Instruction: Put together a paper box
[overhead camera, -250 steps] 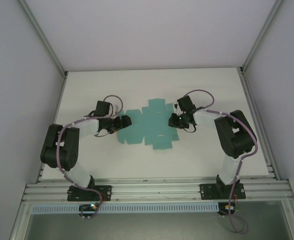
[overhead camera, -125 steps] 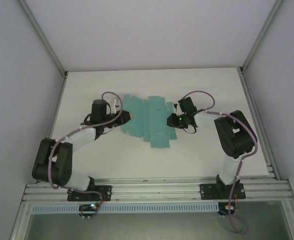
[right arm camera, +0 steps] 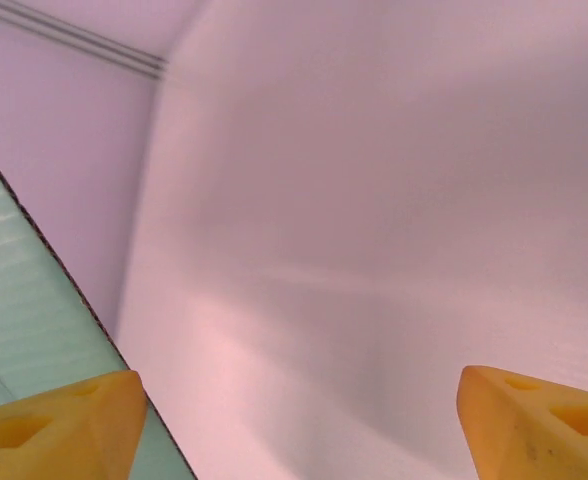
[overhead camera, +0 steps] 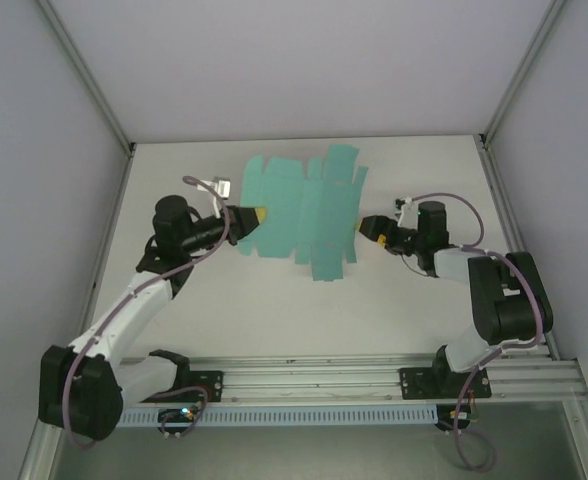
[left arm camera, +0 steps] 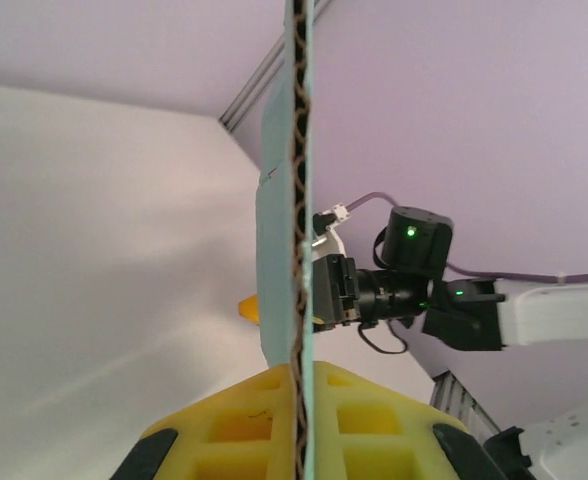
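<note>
Assembly has barely begun, by the look of it. The paper box (overhead camera: 304, 205) is one unfolded teal sheet with its flaps spread out, no wall raised and no crease turned. It hangs tilted over the middle of the tabletop (overhead camera: 274, 310), apparently lifted clear of it. The left tool (overhead camera: 251, 218) is clenched on the sheet's left edge (the left wrist view shows the card edge-on between the yellow pads (left arm camera: 239, 425)). The right tool (overhead camera: 360, 228) is released, its fingers (right arm camera: 59, 425) wide apart, just beside the sheet's right edge and gripping nothing. Every fold and tuck remains to be made. Count: one sheet, two tools.
</note>
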Available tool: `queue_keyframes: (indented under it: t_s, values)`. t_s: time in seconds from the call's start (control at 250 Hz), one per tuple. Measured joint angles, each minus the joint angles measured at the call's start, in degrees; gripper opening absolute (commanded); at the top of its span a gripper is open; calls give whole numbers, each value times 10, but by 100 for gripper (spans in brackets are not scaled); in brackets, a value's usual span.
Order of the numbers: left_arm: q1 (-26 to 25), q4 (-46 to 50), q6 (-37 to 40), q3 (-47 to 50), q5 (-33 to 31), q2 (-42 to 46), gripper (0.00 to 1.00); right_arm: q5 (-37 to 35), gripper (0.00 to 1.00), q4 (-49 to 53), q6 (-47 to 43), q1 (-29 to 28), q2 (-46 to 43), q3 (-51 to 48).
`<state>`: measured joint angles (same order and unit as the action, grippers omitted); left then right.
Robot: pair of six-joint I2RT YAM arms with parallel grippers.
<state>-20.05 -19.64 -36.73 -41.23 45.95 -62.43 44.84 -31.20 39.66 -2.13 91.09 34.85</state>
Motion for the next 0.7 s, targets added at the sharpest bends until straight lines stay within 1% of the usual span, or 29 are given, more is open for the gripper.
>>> queue_keyframes:
  t_s: [0.104,0.208,0.292,0.339,0.383,0.427,0.475,0.523,0.539,0.639,0.647,0.659,0.699]
  values:
    - [0,-7,-10,-3,6,19,0,68,75,-99,47,3,0,2]
    - [0,-10,-17,-3,6,28,0,110,70,-187,93,2,0,5]
    - [0,-9,-20,-3,2,28,0,135,49,-245,131,2,0,4]
    - [0,-7,-23,-3,-2,28,0,146,35,-262,145,2,0,5]
    - [0,-6,-24,-3,-7,28,0,156,29,-278,156,2,0,4]
    - [0,-5,-26,-3,-12,29,0,161,18,-287,168,2,-1,3]
    - [2,-3,-27,-3,-19,30,0,163,12,-287,169,2,-6,1]
    - [2,1,-27,-3,-24,31,0,165,3,-279,163,2,-19,-4]
    - [2,2,-27,-2,-26,31,0,165,0,-273,160,2,-24,-5]
    - [7,7,-27,2,-28,37,0,159,0,-212,116,0,-69,-7]
    - [7,8,-27,2,-29,37,4,158,0,-206,111,0,-72,-7]
    - [8,9,-27,2,-29,38,16,155,0,-196,103,0,-78,-6]
    - [11,15,-23,3,-34,40,66,146,0,-148,75,-5,-99,-1]
